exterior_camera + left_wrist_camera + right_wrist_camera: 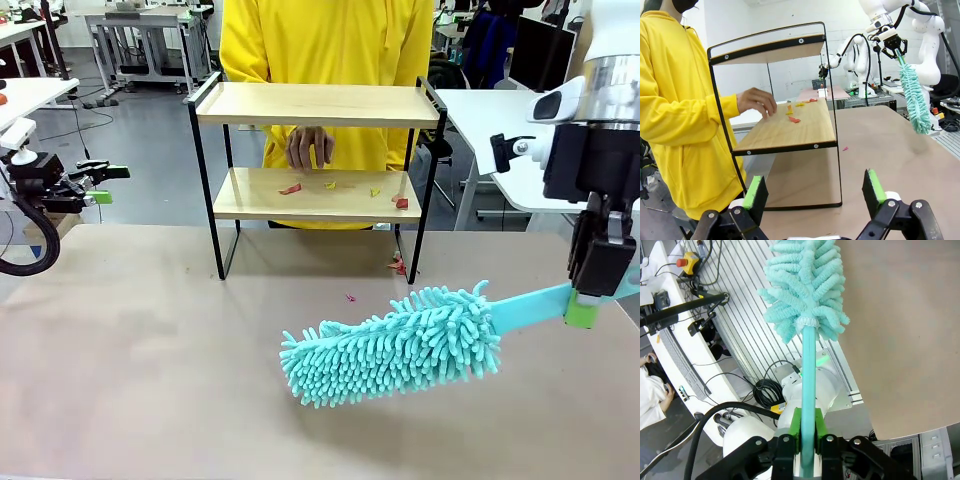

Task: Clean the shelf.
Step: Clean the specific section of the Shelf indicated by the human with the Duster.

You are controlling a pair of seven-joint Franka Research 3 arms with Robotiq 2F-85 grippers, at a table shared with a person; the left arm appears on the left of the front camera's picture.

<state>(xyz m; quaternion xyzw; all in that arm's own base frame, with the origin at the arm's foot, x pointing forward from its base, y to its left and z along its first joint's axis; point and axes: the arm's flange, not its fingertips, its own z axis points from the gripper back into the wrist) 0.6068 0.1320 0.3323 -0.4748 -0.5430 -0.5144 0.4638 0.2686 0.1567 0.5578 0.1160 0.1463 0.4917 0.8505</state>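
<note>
With the right jaws clenched on the duster (400, 345) before the shelf (320, 105) and the left jaws released, sweeping its lower-board scraps (292, 188) looks next.

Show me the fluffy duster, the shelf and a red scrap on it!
duster (395, 355), front view, the middle of its fluffy teal head.
shelf (318, 104), front view, the top wood board.
red scrap (401, 202), front view, the piece at the right end of the lower board.
</note>
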